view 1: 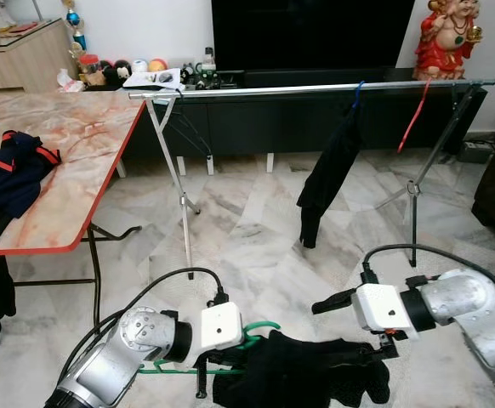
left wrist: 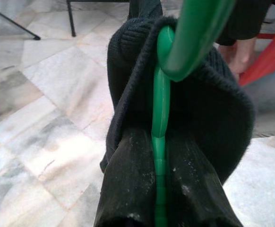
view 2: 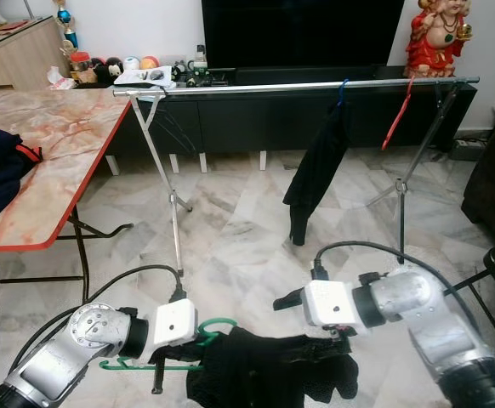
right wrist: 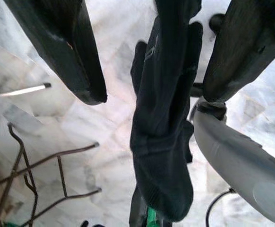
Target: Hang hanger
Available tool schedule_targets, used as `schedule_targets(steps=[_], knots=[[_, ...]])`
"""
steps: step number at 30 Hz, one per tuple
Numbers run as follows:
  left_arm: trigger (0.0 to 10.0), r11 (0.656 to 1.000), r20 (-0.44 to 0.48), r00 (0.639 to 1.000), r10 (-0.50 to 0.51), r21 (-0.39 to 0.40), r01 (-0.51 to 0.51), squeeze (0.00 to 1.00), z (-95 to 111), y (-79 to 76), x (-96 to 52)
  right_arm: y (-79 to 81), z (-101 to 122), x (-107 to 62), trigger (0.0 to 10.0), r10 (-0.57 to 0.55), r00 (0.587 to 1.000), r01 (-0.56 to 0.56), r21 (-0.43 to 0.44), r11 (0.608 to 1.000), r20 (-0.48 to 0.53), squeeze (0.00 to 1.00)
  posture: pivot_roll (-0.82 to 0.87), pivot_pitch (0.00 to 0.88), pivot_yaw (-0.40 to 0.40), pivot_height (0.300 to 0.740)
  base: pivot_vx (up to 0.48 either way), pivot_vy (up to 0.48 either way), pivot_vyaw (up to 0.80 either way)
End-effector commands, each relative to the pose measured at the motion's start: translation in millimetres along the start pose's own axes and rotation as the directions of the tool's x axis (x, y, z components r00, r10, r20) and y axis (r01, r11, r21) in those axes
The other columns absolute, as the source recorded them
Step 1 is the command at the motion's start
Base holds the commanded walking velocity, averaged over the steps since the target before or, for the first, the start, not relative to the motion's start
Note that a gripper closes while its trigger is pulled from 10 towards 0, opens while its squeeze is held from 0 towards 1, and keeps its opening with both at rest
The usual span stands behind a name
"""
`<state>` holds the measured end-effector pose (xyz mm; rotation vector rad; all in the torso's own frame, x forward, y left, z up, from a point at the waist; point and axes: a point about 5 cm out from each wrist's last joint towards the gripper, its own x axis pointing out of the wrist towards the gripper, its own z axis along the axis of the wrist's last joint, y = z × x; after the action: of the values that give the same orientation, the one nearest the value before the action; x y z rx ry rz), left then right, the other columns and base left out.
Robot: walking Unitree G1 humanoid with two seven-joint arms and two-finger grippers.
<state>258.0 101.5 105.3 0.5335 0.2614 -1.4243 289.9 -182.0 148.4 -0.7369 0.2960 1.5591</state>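
Closest to the camera: the left gripper (left wrist: 161, 189), jaws clamped on the stem of the green hanger (left wrist: 162, 109), right where the black garment (left wrist: 213, 118) bunches around the neck.
Right gripper: the right gripper (right wrist: 151, 61) has its jaws spread wide apart with the garment's far end hanging between them, nothing pinched from what I can see.
Where the hanger is: low down in front of the robot, well short of the drying rack rail (view 1: 315, 88), lying roughly sideways with the hook (view 1: 260, 327) curling upward.
Doing this step well: I'd say lift the hanger by the left arm alone, tip it so the hook opens downward over the rail, and aim for the bare stretch left of the dark clothing (view 1: 328, 174) already hanging there. Keep the grip firm on the stem so it can't swivel.
Watch out for: the loose cloth snagging the right fingers on the way up; probably best to pull that arm clear first.
How the thing looks: thin green plastic, the garment a soft knit, slumped in a heap rather than draped neatly.
Also around: red hanger (view 1: 413, 117) on the rail, marble-look surface (view 1: 69, 144) off to the left.
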Motion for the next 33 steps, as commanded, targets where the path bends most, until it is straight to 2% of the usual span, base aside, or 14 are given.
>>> schedule_targets(steps=[1, 7, 10, 17, 33], knots=[[10.0, 0.999, 0.027, 1.0, -0.012, 0.031, 0.011, 0.0, 8.6, 3.4, -1.6, -1.4, 1.7, 3.0, 10.0, 0.024, 1.0, -0.024, -0.02, 1.0, 0.002, 0.0, 0.06, 0.054, 0.034, 0.74, 0.0, 0.0, 0.0], [10.0, 0.999, 0.02, 0.999, -0.043, 0.026, 0.042, 0.0, 10.0, 1.0, -0.4, -1.5, 1.2, 13.5, 10.0, 0.055, 0.997, -0.054, -0.009, 0.998, 0.062, 0.0, 0.06, 0.042, 0.039, 0.74, 0.0, 0.0, 0.0], [10.0, 0.999, 0.006, 0.999, -0.036, 0.012, 0.036, 0.0, 8.4, 2.9, 1.8, -1.7, 7.8, 22.6, 10.0, 0.08, 0.988, -0.081, -0.002, 0.997, 0.131, 0.0, 0.06, 0.04, 0.039, 0.74, 0.0, 0.0, 0.0], [10.0, 1.0, -0.011, 1.0, -0.006, -0.026, 0.006, 0.0, 8.0, 8.0, 4.1, 2.6, 8.9, 34.6, 10.0, 0.116, 0.982, -0.117, -0.006, 0.993, 0.15, 0.0, 0.06, 0.037, 0.039, 0.74, 0.0, 0.0, 0.0], [10.0, 0.999, 0.0, 1.0, -0.002, -0.035, 0.002, 0.0, 16.7, 12.6, 7.3, 5.3, -1.8, 43.3, 10.0, 0.125, 0.99, -0.125, -0.004, 0.992, 0.072, 0.0, 0.07, 0.057, 0.039, 0.74, 0.0, 0.0, 0.0]])
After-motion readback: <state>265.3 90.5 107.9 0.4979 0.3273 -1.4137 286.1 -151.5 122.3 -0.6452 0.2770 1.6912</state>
